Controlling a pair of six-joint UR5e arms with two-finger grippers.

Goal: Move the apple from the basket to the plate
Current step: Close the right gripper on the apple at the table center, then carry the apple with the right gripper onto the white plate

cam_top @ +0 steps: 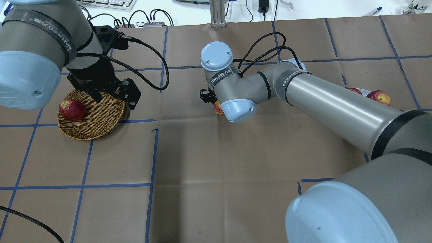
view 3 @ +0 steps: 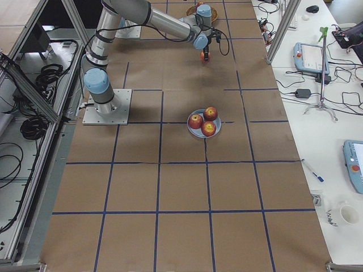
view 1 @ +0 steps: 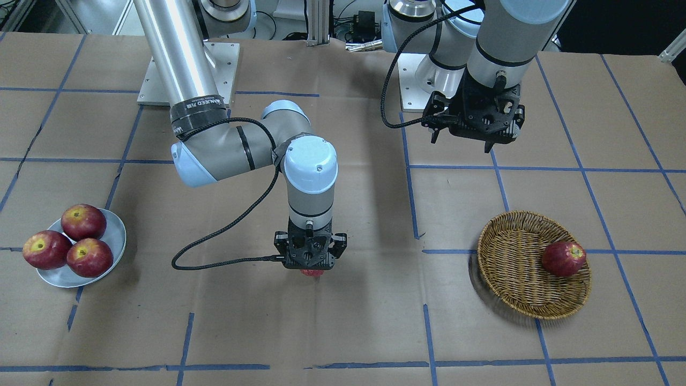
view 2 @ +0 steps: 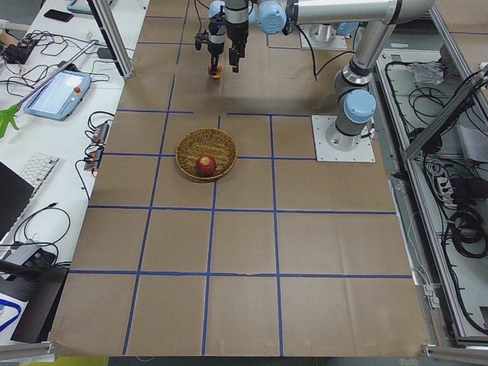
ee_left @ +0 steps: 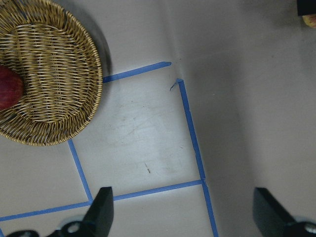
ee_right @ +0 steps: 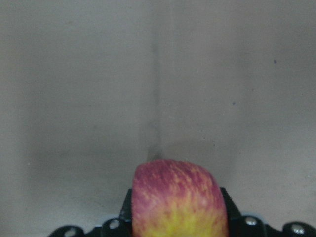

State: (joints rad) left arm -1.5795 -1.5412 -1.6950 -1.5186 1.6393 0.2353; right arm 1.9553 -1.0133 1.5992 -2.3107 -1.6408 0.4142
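The apple (ee_right: 177, 197), red with a yellow blush, sits between the jaws of my right gripper (view 1: 311, 266), which is shut on it and holds it just above the table's middle. It also shows as a red sliver in the front view (view 1: 312, 273) and the overhead view (cam_top: 218, 108). The wicker basket (view 1: 514, 268) lies on my left side with a darker red apple (view 1: 563, 258) in it. My left gripper (ee_left: 182, 212) is open and empty, raised beside the basket (ee_left: 54, 74). The white-grey plate (view 1: 120, 236) lies on my right side.
Three red apples (view 1: 83, 221) lie on the plate and fill most of it. The table is covered in brown paper with blue tape lines (view 1: 410, 182). Both arm bases stand at the table's robot-side edge.
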